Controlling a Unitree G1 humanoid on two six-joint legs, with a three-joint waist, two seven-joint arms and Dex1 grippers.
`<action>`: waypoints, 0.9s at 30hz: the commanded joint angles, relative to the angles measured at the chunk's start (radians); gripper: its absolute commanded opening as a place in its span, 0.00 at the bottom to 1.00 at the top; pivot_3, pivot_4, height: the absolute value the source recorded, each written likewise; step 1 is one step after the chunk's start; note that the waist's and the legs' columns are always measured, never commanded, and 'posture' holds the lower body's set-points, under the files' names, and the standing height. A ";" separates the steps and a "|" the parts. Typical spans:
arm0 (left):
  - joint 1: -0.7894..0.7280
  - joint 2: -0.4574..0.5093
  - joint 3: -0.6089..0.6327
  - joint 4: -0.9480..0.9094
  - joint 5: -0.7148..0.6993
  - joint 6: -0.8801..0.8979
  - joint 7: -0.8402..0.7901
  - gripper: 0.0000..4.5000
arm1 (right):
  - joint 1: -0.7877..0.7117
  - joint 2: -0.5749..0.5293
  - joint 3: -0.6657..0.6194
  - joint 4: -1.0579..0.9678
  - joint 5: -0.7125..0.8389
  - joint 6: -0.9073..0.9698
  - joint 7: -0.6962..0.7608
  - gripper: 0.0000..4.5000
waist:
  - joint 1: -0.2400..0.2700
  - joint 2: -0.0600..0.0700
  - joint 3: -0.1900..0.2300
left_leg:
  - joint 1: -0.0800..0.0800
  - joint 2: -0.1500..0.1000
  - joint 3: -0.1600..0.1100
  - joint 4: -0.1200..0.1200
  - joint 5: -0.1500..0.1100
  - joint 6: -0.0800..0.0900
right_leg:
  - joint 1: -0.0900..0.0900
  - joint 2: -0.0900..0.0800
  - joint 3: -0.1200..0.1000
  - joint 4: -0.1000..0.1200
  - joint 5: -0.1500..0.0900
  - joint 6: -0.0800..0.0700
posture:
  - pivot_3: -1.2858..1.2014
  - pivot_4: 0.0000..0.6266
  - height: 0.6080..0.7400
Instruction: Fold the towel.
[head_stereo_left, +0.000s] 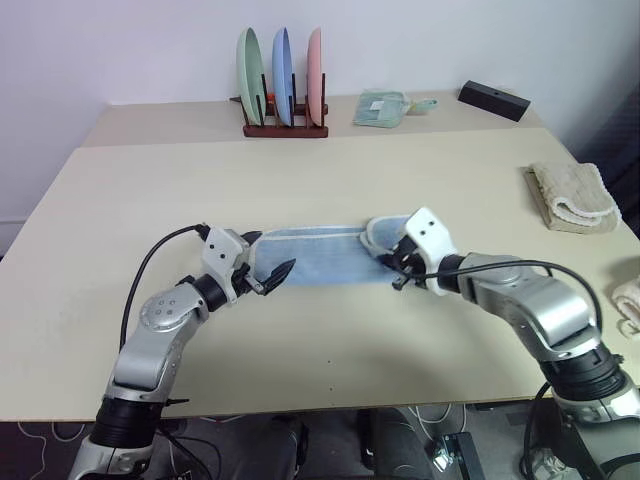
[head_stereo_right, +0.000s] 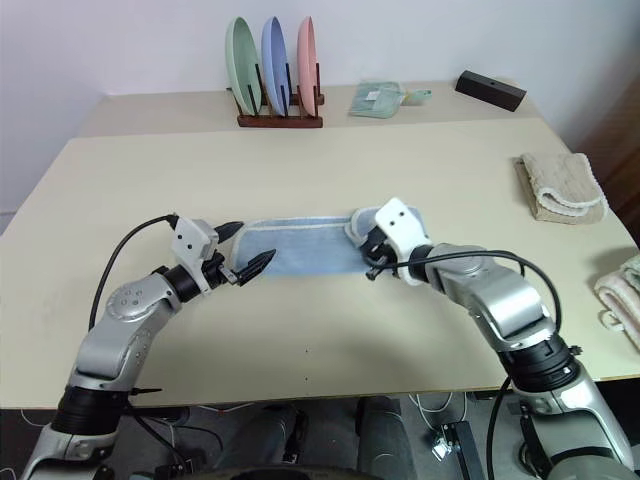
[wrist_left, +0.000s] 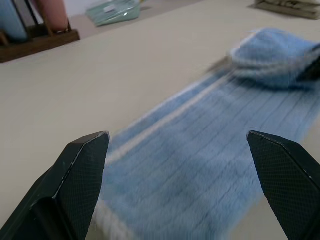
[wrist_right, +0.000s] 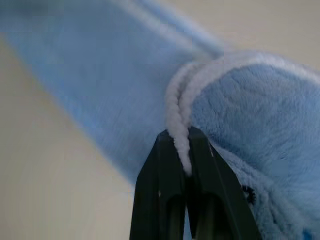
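R gripper (wrist_right: 182, 150) angled down, pinching towel (head_stereo_left: 320, 258) hem, end prob. lifted; L gripper (head_stereo_left: 268, 270) level, jaws wide, at other end.

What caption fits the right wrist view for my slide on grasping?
Right gripper pinches the light blue towel's whitish hem between shut fingers.

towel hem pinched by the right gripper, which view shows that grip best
The right wrist view: the right gripper has its black fingers closed on the towel's whitish hem. The head views show the lifted end curled over beside that gripper. The left wrist view shows the flat strip and the raised end far off.
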 joint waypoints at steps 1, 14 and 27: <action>0.003 -0.002 0.018 -0.055 0.002 -0.008 0.013 1.00 | -0.006 0.010 -0.021 -0.034 -0.009 -0.022 0.039 0.01 | 0.000 0.000 0.000 | 0.000 0.000 0.000 0.000 0.000 0.000 | 0.000 0.000 0.000 0.000 0.000 0.000 | 0.52 0.24 0.90; 0.044 0.001 0.026 -0.101 -0.002 0.025 0.029 1.00 | 0.042 -0.023 -0.289 -0.039 0.089 -0.190 0.220 0.87 | -0.004 -0.001 0.000 | 0.001 0.000 0.000 0.000 0.000 0.000 | 0.001 0.000 0.000 0.000 0.000 0.000 | 0.52 0.24 0.90; 0.103 -0.017 0.030 -0.171 -0.008 0.070 0.076 1.00 | -0.006 0.186 -0.151 0.375 -0.188 -0.448 0.096 0.01 | -0.003 -0.001 0.000 | 0.001 0.001 0.000 -0.001 0.000 -0.001 | 0.000 0.001 0.000 0.000 0.000 -0.001 | 0.52 0.24 0.90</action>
